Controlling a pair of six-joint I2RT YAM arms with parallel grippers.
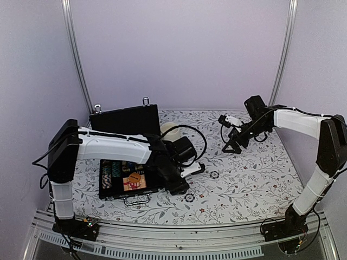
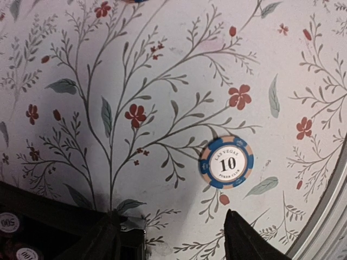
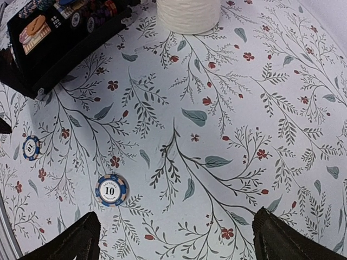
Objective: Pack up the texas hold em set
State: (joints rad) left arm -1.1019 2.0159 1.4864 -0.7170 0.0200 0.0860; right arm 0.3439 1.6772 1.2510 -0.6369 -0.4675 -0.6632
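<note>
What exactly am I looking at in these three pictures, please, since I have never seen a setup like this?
Two robot arms are bolted at the near edge of a table covered with a floral cloth. The overhead view comes from a fixed camera; the other two come from cameras on each wrist.

On the cloth lies an open black poker case holding chips and cards, with a cream mug behind it. Two blue poker chips marked 10 lie loose: one farther out, one nearer the front edge.

The left gripper hovers open beside that nearer chip. The right gripper hangs open above the cloth. Neither holds anything.
</note>
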